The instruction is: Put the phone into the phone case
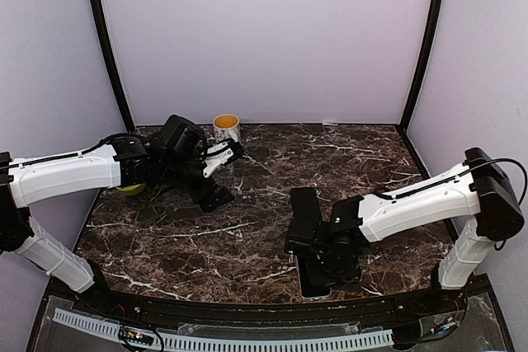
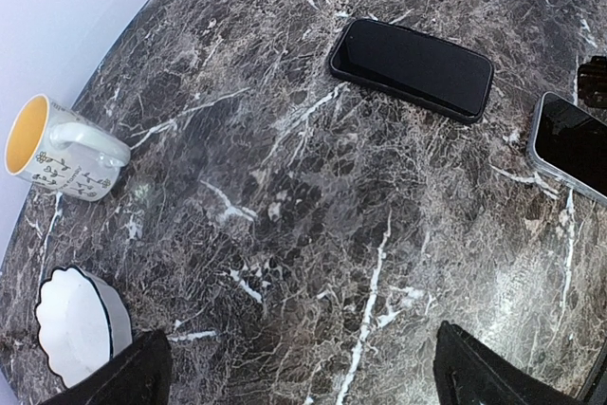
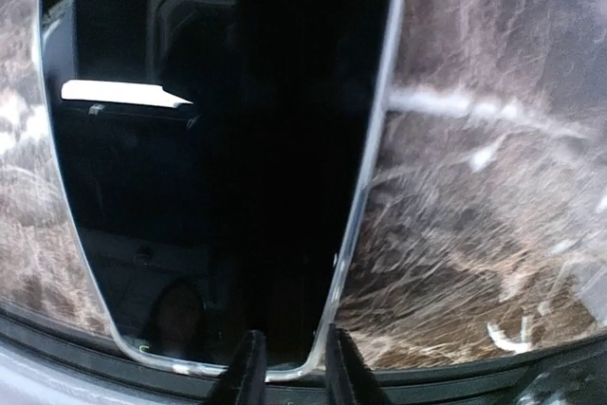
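From above, the right hand [image 1: 323,260] hangs low over the phone [image 1: 310,288] at the surface's [image 1: 247,228] near edge, probably to press it home. In the left wrist view, the left hand [image 2: 308,367] is spread wide and empty, out of the way. In the right wrist view, the phone case [image 3: 370,139] rims the phone; the fingers [image 3: 248,367] are almost together, gripping nothing.

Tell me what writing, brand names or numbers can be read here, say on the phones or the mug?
No readable text shows in any view.
Mug: only small dark sprig drawings, no letters.
Bare black phone: screen dark and blank.
Phone with a pale rim: dark screen showing only reflections, no logo or digits.
White bowl: plain.
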